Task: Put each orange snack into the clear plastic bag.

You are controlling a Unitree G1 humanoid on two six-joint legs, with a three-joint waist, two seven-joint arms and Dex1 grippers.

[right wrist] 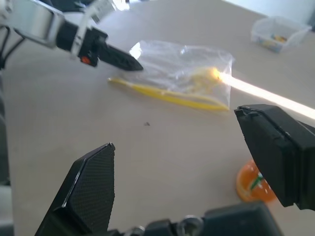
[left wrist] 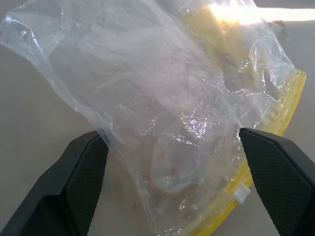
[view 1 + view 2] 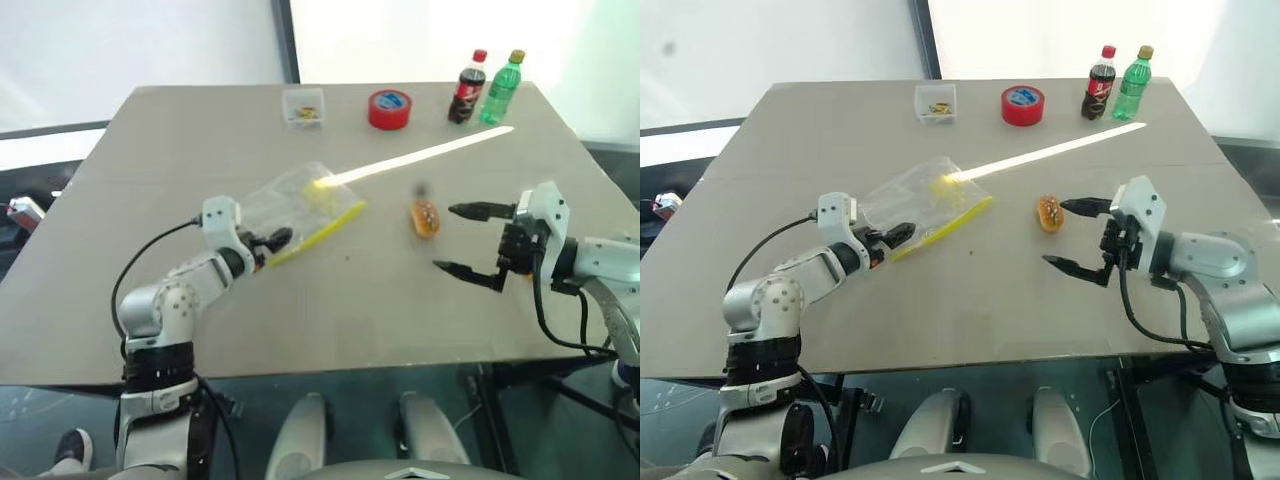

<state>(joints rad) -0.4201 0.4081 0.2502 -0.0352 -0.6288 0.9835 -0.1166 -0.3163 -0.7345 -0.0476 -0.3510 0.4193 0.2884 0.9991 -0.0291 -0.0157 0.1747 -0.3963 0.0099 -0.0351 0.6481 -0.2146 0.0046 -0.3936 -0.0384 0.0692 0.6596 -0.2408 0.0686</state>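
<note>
- Head views: clear plastic bag [image 3: 303,205] flat on the bench [image 3: 330,300], yellow seal strip toward the near edge. Left gripper [image 3: 277,239] spread wide at the bag's near corner, holding nothing. One orange snack [image 3: 425,217] lying bare on the bench, well apart from the bag. Right gripper [image 3: 474,241] gaping and empty just beside that snack. Far off: small clear box [image 3: 303,106], red tape roll [image 3: 389,109], cola bottle [image 3: 466,87], green bottle [image 3: 501,88].
- Left wrist view: black fingers [image 2: 81,172] straddling the crinkled bag, not yet pinching; pale orange oval outline on it, likely just print, no snack bagged yet.
- Right wrist view: snack [image 1: 253,184] low beside one finger; bag and left gripper across the bench.
- Step in hand, by the look of it: approach. Next up: pin or lift the bag mouth, pinch the loose snack, carry it over.
</note>
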